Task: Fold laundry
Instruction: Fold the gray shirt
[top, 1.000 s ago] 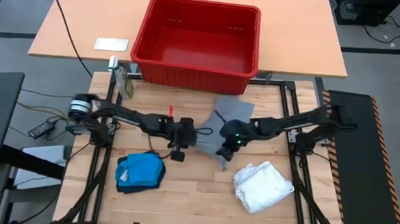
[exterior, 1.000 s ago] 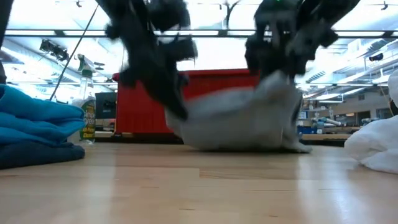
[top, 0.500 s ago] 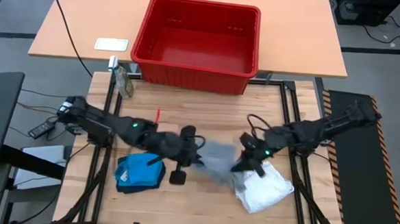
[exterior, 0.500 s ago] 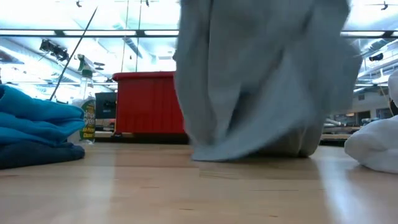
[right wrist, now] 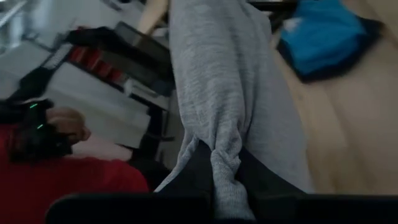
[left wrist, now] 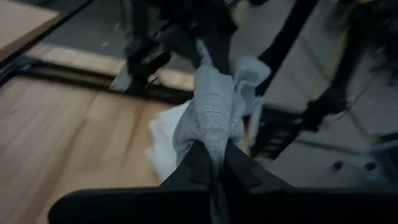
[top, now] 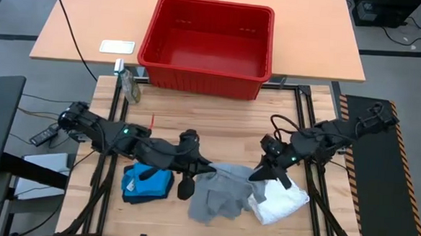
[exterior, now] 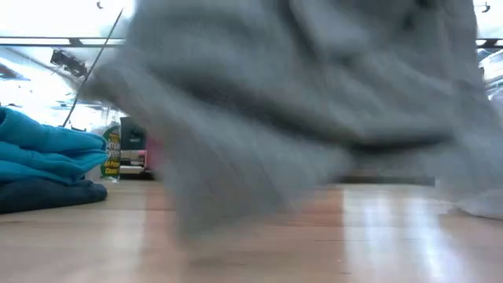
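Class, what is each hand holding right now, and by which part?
Both hold the grey garment: the left hand and the right hand each pinch a bunched edge.

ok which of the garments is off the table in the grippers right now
The light grey garment: the left gripper and right gripper each pinch an edge of it. The blue one and white one lie untouched on the table.

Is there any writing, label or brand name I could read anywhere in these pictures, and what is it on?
Nothing here can be read.
Spray bottle: it has a label, but the print is too blurred to read.
White card on the far table: too small to show any text.
Red basket, grey garment, blue garment, white garment: no lettering visible.
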Controlling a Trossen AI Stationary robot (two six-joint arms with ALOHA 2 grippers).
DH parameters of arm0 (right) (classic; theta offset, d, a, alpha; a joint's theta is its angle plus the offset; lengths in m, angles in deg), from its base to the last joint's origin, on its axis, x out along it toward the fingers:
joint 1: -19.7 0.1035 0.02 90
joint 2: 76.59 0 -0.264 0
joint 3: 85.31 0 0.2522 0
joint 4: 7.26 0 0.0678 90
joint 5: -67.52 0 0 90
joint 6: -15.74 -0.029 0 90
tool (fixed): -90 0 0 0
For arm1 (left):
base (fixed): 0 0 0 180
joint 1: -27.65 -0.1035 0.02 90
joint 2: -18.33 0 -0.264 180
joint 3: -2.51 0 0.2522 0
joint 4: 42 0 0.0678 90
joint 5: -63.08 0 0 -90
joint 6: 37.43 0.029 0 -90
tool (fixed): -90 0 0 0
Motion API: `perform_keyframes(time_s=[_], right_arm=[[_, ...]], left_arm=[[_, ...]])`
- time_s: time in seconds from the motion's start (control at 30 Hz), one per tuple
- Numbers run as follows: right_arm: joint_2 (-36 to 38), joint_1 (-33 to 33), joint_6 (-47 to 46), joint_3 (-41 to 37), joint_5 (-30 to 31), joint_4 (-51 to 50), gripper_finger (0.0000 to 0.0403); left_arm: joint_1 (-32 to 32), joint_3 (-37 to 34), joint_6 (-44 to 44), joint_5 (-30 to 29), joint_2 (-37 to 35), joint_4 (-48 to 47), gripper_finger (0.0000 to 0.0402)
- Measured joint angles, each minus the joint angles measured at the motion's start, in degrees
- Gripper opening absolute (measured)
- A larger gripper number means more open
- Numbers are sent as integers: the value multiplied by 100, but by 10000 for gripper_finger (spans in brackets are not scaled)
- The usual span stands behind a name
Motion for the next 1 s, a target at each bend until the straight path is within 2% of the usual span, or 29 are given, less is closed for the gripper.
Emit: perform_keyframes(time_s=[0.17,0.3,0.5,0.53,0.6,0.7,0.83,1.0], right_arm=[[-47,-574,110,-37,66,-948,26],[-205,-1418,563,-494,196,-1302,31],[-622,-2490,1817,-1340,811,-1003,32],[-697,-2581,1953,-1440,879,-955,32],[-778,-2683,2019,-1591,891,-911,33],[-855,-2568,1914,-1715,632,-829,33],[-850,-2166,1332,-1936,322,-463,35],[-1006,-1482,797,-1977,339,-26,36]], left_arm=[[-489,2,95,-84,232,-1215,14],[-1105,3,902,-480,752,-2199,14],[-2037,0,2244,-536,1701,-2351,15],[-2145,0,2355,-391,1802,-2339,15],[-2328,-3,2448,325,1915,-2374,15],[-2434,2,2437,1249,1929,-2431,15],[-2264,0,2434,1684,1933,-2419,16],[-1789,0,2322,2301,1984,-2186,16]])
